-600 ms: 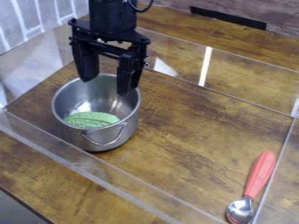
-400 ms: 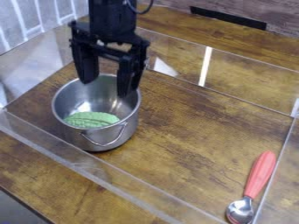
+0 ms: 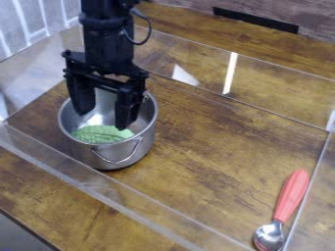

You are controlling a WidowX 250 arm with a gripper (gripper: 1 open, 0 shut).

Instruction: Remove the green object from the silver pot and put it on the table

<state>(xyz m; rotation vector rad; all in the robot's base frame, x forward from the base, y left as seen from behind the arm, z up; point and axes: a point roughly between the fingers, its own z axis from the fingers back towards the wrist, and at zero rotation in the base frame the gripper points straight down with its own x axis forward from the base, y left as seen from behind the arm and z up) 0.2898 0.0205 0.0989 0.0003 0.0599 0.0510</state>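
- We take the silver pot as our landmark; it stands upright on the table, its mouth facing up.
- Inside the pot, on its bottom, we see the green object, light green and bumpy, partly hidden behind our fingers.
- Our black gripper hangs over the pot's mouth, pointing down, its fingers parted wide; whether the tips touch anything, we cannot tell.
- Our dark arm rises behind the pot, towards the top of the view.
- On the near side of the pot, a thin wire handle curves across the steel wall.
- Well apart from the pot, off to the right of the view and nearer the camera, we have a spoon with a red handle and a metal bowl.
- Clear walls run around the pot and the spoon, one passing close in front of the pot.
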